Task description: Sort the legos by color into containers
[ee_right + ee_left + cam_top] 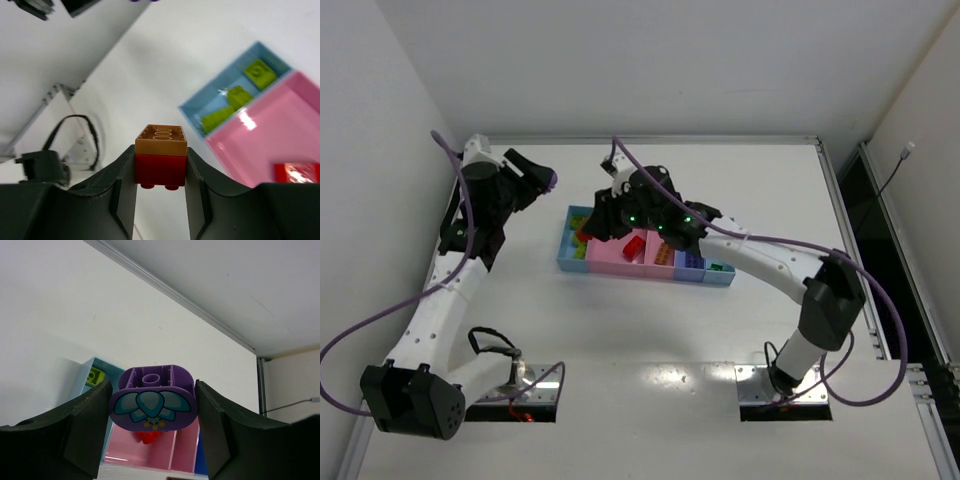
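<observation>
My left gripper [542, 180] is shut on a purple rounded lego [152, 402] with a teal flower print and holds it in the air, left of and behind the containers [645, 262]. My right gripper [595, 225] is shut on an orange lego stacked on a red lego [161, 159], above the table just beside the left end of the row. The left light blue bin [200, 107] holds three lime legos [239, 95]. The wide pink bin [270, 135] holds a red lego [295, 172], which also shows in the left wrist view [148, 437].
The periwinkle bin [692, 262] and the right light blue bin [720, 268] hold small bricks, mostly hidden by the right arm. White walls close in on the left and back. The arm bases [535, 385] sit at the near edge.
</observation>
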Tool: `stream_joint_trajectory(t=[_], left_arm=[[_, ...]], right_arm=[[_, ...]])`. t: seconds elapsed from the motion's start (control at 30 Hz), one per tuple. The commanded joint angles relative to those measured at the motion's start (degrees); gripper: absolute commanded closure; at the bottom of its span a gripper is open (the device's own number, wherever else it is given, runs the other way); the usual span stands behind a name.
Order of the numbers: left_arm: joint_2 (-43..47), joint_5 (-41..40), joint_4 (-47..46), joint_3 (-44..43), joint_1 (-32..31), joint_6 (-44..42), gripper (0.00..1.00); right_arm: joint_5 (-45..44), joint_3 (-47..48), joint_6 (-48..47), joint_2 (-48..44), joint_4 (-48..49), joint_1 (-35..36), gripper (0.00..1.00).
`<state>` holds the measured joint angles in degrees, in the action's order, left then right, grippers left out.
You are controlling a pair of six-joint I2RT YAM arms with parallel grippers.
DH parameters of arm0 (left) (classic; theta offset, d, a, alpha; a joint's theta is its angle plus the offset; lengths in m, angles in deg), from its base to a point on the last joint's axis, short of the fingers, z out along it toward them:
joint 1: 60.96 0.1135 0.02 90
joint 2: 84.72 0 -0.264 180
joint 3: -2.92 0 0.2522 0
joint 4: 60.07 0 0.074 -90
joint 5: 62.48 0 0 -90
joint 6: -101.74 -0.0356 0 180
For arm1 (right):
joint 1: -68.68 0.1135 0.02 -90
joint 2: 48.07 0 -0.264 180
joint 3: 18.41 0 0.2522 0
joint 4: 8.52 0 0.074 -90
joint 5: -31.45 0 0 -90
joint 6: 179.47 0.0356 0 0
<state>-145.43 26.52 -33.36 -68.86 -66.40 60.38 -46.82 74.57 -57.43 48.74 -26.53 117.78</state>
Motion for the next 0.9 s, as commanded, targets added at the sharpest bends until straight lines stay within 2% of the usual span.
stream_joint_trajectory(t=[0.0, 0.13, 0.23, 0.33, 0.57, 0.67, 0.7, 0.77, 0.8, 0.83, 0.87], left_arm=[[0.1, 3.6, -2.9, -2.4, 0.5, -4.5, 1.0], [-4.5, 17.7, -2.1, -3.5, 0.5, -6.5, 1.0], [-6.9, 21.4, -4.0, -2.9, 0.5, -7.3, 1.0], [-12.6, 26.7, -4.5, -4.5, -1.0, -10.5, 1.0], [-24.8, 42.1, -2.2, -15.0, -12.1, -24.7, 1.0], [-31.0, 51.8, -0.4, -19.7, -16.1, -31.7, 1.0], [-32.4, 52.5, 2.4, -21.1, -17.2, -33.1, 1.0], [-37.1, 52.5, 7.9, -27.3, -21.1, -41.8, 1.0], [-39.2, 52.5, 16.0, -30.1, -22.4, -45.7, 1.0], [-41.3, 52.0, 20.0, -32.8, -23.6, -52.9, 1.0], [-45.6, 52.0, 23.3, -37.5, -24.5, -56.3, 1.0]], right_arm=[[-7.6, -3.0, -4.4, -7.9, -1.5, -1.5, 1.0], [-18.3, -9.9, -8.6, -15.7, -7.0, -6.0, 1.0], [-25.9, -13.6, -10.5, -20.7, -10.4, -9.8, 1.0], [-29.7, -16.2, -10.5, -24.1, -13.2, -18.7, 1.0], [-27.5, -16.9, -11.5, -29.0, -16.0, -30.0, 1.0], [-24.0, -16.9, -13.0, -30.4, -16.1, -33.8, 1.0], [-23.0, -16.9, -13.6, -30.4, -16.1, -34.8, 1.0], [-19.3, -16.4, -14.7, -30.9, -16.1, -37.7, 1.0], [-16.0, -16.4, -16.0, -31.4, -16.6, -38.6, 1.0], [-14.8, -15.8, -16.7, -31.4, -17.4, -39.6, 1.0], [-13.7, -15.8, -16.7, -31.4, -17.5, -41.2, 1.0]])
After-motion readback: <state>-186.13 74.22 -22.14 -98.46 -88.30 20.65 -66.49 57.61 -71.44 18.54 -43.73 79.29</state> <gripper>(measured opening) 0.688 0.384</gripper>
